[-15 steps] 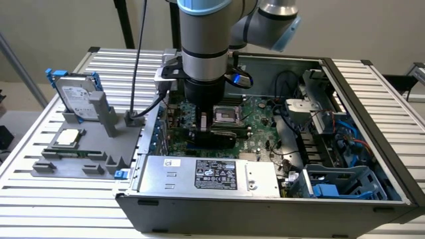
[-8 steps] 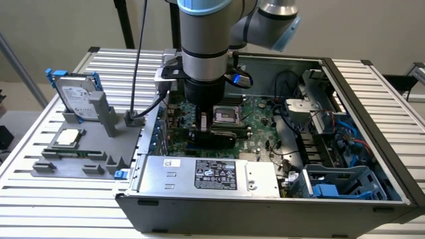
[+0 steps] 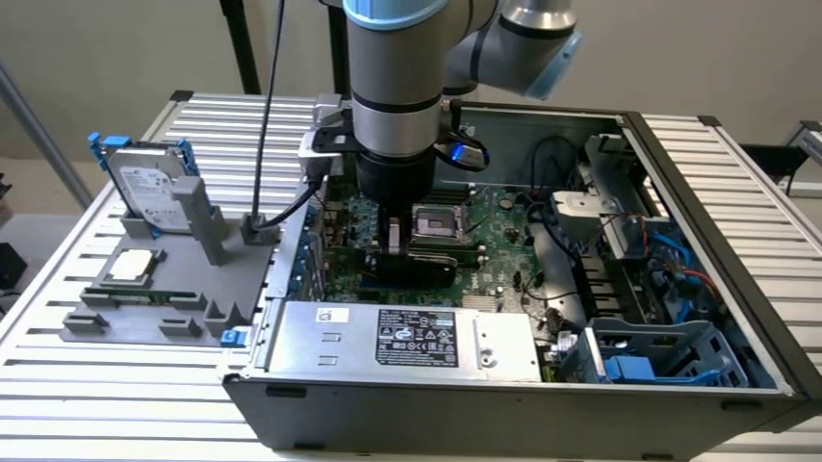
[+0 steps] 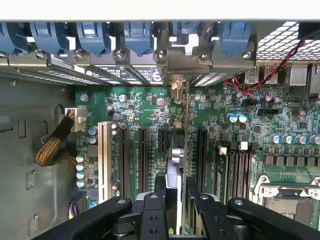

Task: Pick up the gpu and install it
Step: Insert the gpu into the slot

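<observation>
The arm reaches down into the open computer case [image 3: 719, 318] at the centre of the exterior view, with the gripper [image 4: 175, 200] low over the motherboard [image 4: 240, 135]. In the wrist view the fingers [image 4: 159, 187] stand partly closed, 1 on each side of the gpu [image 4: 179, 150], which they hold edge-on and upright; the card runs from the fingers at the lower centre of the frame up to its silver bracket [image 4: 182, 62] at the rear wall of the case, upper centre. The card sits in line with the expansion slots [image 4: 142, 160], but whether its lower edge has entered a slot cannot be told. In the exterior view the card shows as a dark block below the gripper, mid-frame. On the bench at the left of the exterior view a grey holder [image 3: 141, 318] carries a hard drive [image 3: 148, 188], a processor [image 3: 133, 267] and a memory stick [image 3: 139, 295]. Risk assessment: if the card is tilted or offset from its slot, downward pressure could bend the contacts or stress the board. If the bracket catches on the rear frame, the card could pivot in the grip. A light grip on the thin card could let it slip sideways under load.
</observation>
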`<state>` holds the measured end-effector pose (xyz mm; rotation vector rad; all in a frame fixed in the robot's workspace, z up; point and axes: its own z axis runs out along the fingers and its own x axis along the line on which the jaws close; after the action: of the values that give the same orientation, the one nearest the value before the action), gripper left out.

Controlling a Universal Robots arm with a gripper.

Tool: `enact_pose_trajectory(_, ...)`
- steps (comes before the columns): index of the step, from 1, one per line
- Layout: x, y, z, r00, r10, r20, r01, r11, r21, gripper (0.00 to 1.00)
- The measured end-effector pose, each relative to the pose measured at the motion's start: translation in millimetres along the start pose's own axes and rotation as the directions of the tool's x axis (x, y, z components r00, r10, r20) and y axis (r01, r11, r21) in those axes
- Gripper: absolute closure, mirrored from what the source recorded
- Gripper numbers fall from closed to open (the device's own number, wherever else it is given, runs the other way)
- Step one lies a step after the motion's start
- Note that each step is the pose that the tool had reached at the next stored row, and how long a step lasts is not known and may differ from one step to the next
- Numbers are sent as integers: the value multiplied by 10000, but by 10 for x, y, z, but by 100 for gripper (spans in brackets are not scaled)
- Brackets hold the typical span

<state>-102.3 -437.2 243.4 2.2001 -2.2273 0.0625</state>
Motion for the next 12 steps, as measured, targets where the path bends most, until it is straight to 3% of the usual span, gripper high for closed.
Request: enact_pose_trajectory(12, 0, 0, -17, 10000, 1, 5, -1, 10000, 2, 73)
